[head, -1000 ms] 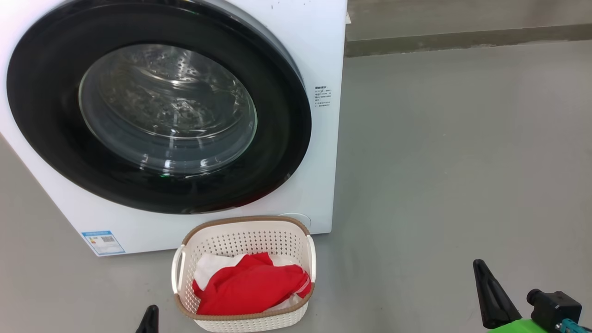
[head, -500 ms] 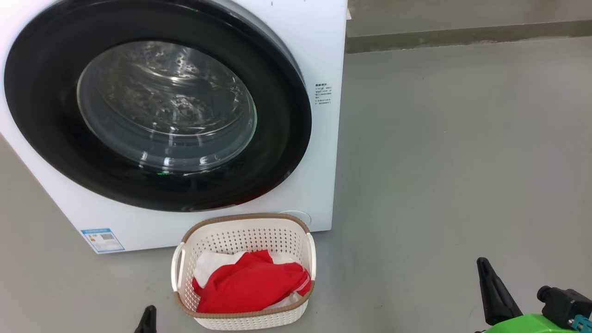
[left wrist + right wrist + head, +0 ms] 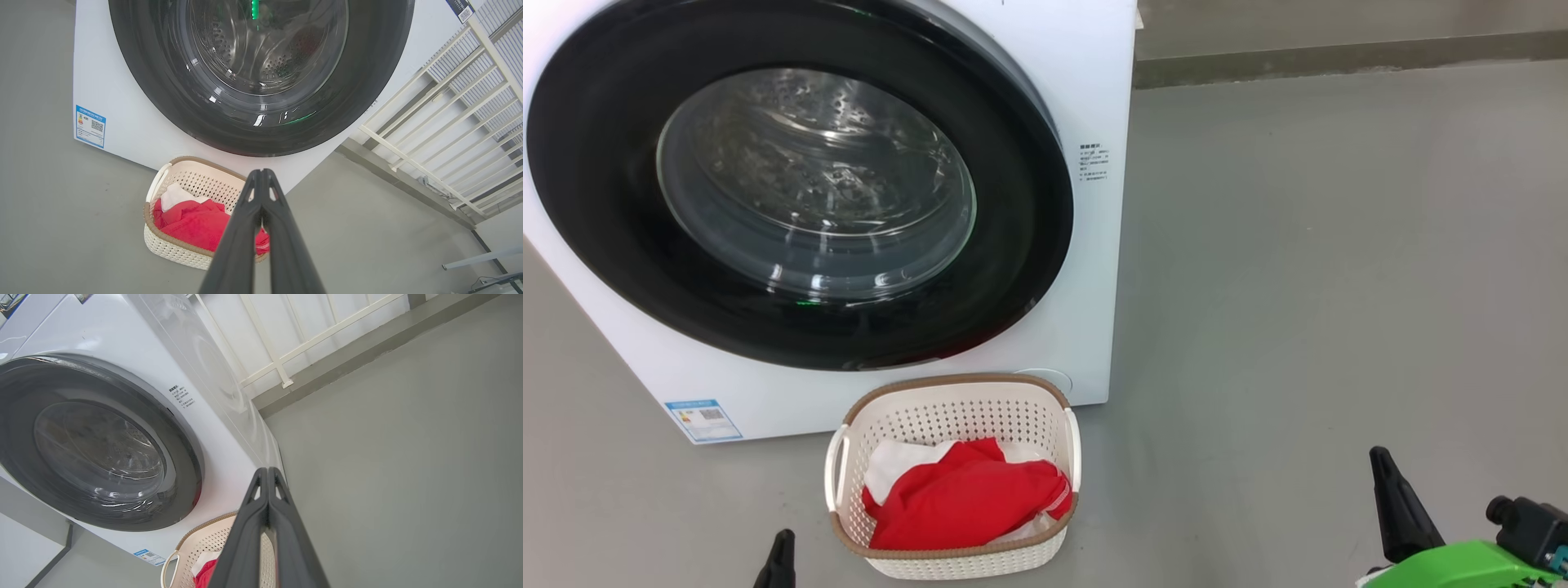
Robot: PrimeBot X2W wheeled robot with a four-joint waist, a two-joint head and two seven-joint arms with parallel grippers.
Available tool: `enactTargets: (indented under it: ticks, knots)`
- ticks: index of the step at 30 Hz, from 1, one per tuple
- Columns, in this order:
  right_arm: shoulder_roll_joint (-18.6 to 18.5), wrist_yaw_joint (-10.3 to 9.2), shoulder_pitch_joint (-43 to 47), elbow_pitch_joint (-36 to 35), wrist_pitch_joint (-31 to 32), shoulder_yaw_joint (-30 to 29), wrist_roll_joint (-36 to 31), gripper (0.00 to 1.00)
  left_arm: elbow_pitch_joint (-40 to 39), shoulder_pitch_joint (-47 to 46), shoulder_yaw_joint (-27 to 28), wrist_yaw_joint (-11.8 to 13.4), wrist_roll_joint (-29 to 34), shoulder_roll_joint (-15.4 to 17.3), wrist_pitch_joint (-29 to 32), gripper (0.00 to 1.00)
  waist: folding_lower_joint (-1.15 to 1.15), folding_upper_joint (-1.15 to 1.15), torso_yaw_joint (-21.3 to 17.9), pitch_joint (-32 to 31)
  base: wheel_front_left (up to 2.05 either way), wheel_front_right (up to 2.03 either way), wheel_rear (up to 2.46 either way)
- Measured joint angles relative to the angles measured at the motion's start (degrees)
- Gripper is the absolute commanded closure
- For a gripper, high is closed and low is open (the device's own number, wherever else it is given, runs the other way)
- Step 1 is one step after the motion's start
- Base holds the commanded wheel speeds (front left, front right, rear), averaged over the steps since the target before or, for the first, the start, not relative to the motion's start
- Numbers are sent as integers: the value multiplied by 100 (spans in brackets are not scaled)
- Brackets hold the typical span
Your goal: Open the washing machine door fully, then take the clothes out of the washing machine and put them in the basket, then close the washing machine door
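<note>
The white washing machine (image 3: pixel 1094 269) stands at the left with its black-rimmed glass door (image 3: pixel 792 188) lying flat against the front. Through the glass I see bare steel drum. On the floor in front sits the cream basket (image 3: pixel 952 416) holding the red and white clothes (image 3: pixel 964 506). My left gripper (image 3: pixel 778 549) pokes up at the bottom edge, left of the basket. In the left wrist view that left gripper (image 3: pixel 261 175) is shut and empty. My right gripper (image 3: pixel 1380 461) is low at the right, far from the basket, and in its wrist view the right gripper (image 3: pixel 267 473) is shut and empty.
Grey floor (image 3: pixel 1323 269) stretches to the right of the machine up to a low kerb (image 3: pixel 1339 61). A white railing (image 3: pixel 449 122) runs behind the machine. A blue label (image 3: pixel 703 418) sits on the machine's lower left corner.
The whole head view has drifted slightly, so the machine and basket sit a little higher in it. Both grippers sit slightly higher there and stay shut.
</note>
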Motion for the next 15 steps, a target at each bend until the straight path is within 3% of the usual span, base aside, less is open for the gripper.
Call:
enactTargets:
  ticks: [15]
  knots:
    - [-8, -1, -93, -7, 256, -38, 950, 100, 22, -138, 41, 0, -910, -11, 247, 100, 0, 0, 2, 42, 0, 0, 0]
